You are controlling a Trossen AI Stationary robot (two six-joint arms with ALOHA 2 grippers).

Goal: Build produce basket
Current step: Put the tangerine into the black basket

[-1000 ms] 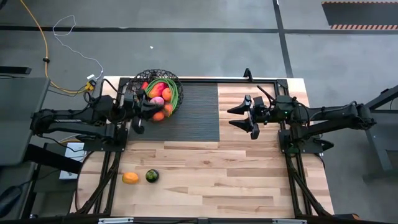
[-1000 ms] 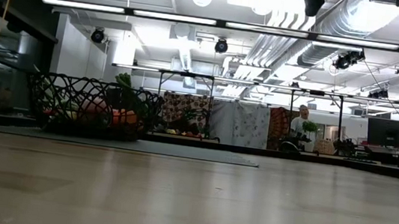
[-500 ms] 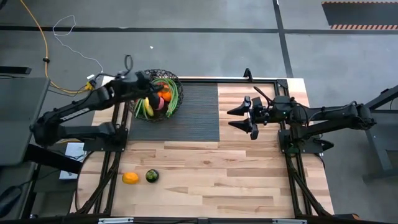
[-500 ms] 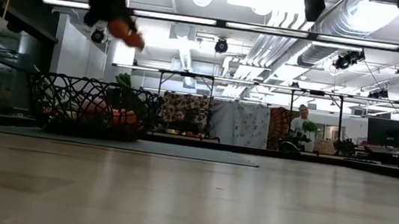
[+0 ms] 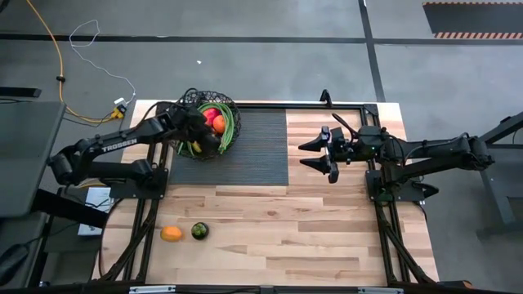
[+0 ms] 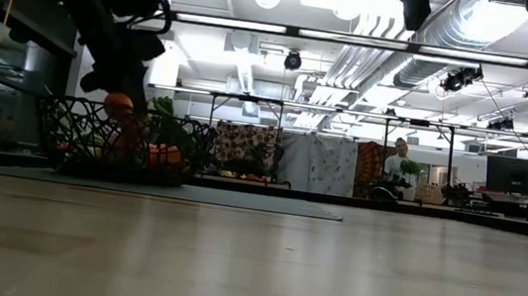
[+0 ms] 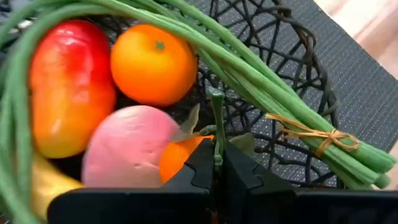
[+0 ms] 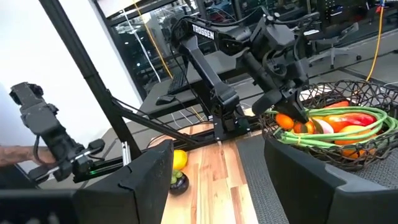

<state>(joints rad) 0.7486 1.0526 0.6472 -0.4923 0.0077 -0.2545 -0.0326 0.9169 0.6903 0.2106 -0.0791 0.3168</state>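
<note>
The basket (image 5: 210, 124) sits in the upper left of the high view, on the left end of a dark ribbed mat (image 5: 245, 147) on the table (image 5: 278, 229). It is made of black wire. Inside it there is a red and yellow fruit (image 7: 68, 87), a round orange (image 7: 153, 63), a pink fruit (image 7: 127, 155) and a bit of yellow banana (image 7: 46, 183). A bunch of long green stalks (image 7: 267, 93) curves along the rim, tied with a thin tan band (image 7: 311, 134).

The left gripper (image 6: 118, 102) is down over the basket's left side. Its fingers (image 7: 202, 169) are pressed shut on the thin green stem of a small orange fruit (image 7: 177, 160), which hangs just at the rim in the low view.

The left arm (image 5: 114, 147) has white letters that read TROSSEN.

The right gripper (image 5: 321, 153) waits on the right side of the high view, over the bare wood beside the mat. Its fingers are spread partly apart and hold nothing.

Two more pieces lie low on the left of the table, well apart from the basket: an orange one (image 5: 171, 233) and a dark green one (image 5: 198, 231), just beside each other
</note>
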